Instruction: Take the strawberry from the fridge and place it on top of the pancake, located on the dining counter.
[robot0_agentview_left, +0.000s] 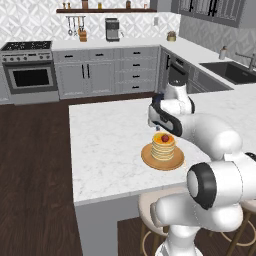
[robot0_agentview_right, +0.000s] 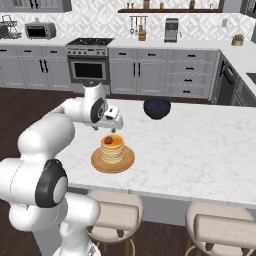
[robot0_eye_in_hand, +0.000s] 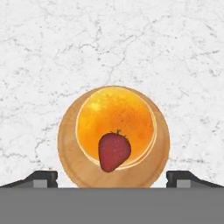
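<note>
My jaws stand spread wide: in the hand view the two fingertips (robot0_eye_in_hand: 41, 178) sit far apart at the lower corners, one at each side of the plate (robot0_eye_in_hand: 65, 144), with nothing between them. They hold nothing and touch nothing.

Strawberry (robot0_eye_in_hand: 114, 151) lies on top of the pancake (robot0_eye_in_hand: 116, 120), off-centre, toward the edge of the stack nearest my fingertips. It rests on its side, its darker stem end pointing to the stack's middle.

From the left base view: my gripper (robot0_agentview_left: 159, 128) hangs just above and behind the pancake (robot0_agentview_left: 163, 148), apart from the strawberry (robot0_agentview_left: 164, 138). The right base view agrees: gripper (robot0_agentview_right: 113, 130) above the stack (robot0_agentview_right: 113, 147), berry (robot0_agentview_right: 108, 140) on the top, clear of the fingers.

Plate (robot0_agentview_right: 98, 162) sits on the white marbled surface (robot0_agentview_right: 200, 145), near its front edge. A dark bowl (robot0_agentview_right: 157, 108) stands farther back on the same surface, well apart from the plate. Two stools (robot0_agentview_right: 220, 227) stand beneath the front edge.
</note>
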